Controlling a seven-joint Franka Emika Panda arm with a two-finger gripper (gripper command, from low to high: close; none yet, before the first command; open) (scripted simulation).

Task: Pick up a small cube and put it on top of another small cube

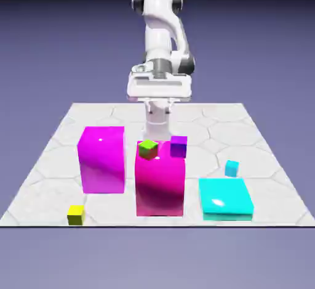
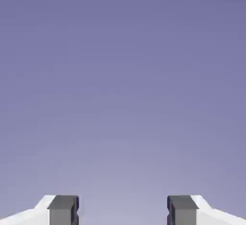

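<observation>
Advice: with end effector [image 2: 123,210] open and empty, descend squarely over yellow cube [image 1: 75,214] at seven o'clock on counter [image 1: 271,164], well clear of magenta block [image 1: 101,159], fingers [image 2: 63,209] straddling opposite faces.

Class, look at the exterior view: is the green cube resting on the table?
No. The green cube sits on top of a tall magenta block, well above the table.
</observation>
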